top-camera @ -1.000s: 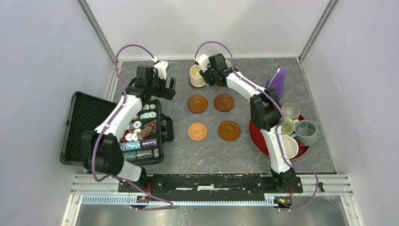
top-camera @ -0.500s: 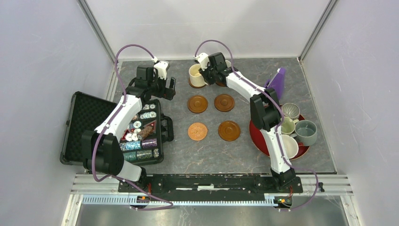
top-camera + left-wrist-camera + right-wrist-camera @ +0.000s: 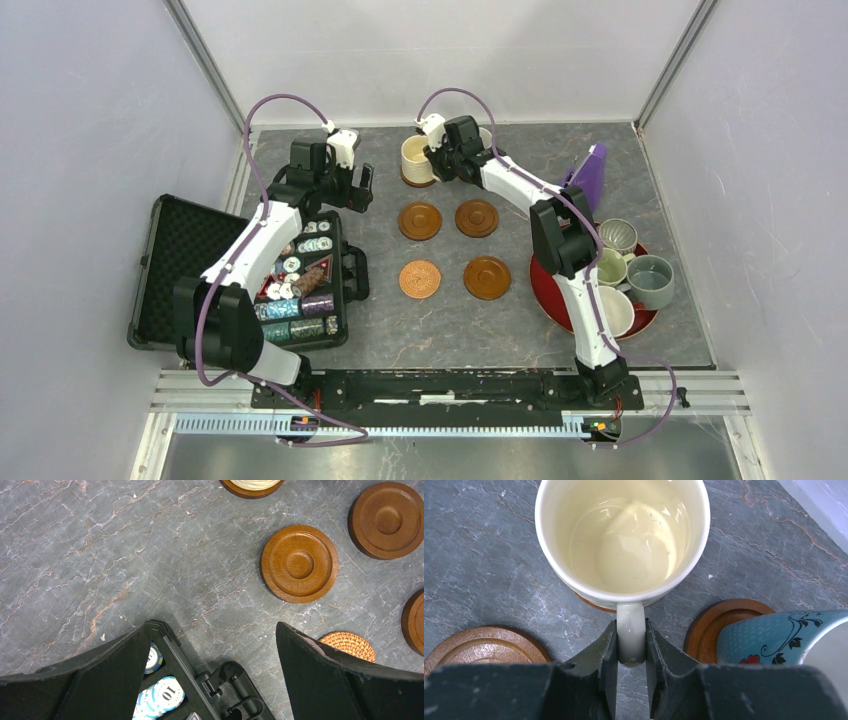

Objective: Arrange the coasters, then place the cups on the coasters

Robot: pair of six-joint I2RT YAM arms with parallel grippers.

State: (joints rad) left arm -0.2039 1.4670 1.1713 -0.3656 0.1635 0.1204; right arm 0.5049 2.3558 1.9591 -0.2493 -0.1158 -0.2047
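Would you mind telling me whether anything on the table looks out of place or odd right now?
Only one thing: the near-left coaster is copper-orange and woven, unlike the darker wooden coasters beside it. Nothing looks spilled or tipped; the cream mug stands upright, its handle in the right claw.

The tabletop [image 3: 100, 555] was grey marble with pale and rust-coloured veins. The cream mug [image 3: 624, 535] was plain, while the blue mug [image 3: 774, 635] at its four o'clock bore black vines and a red flower. The brown coasters [image 3: 299, 563] were unpatterned; the orange coaster [image 3: 420, 279] looked woven. The tray [image 3: 543, 290] was dark red.
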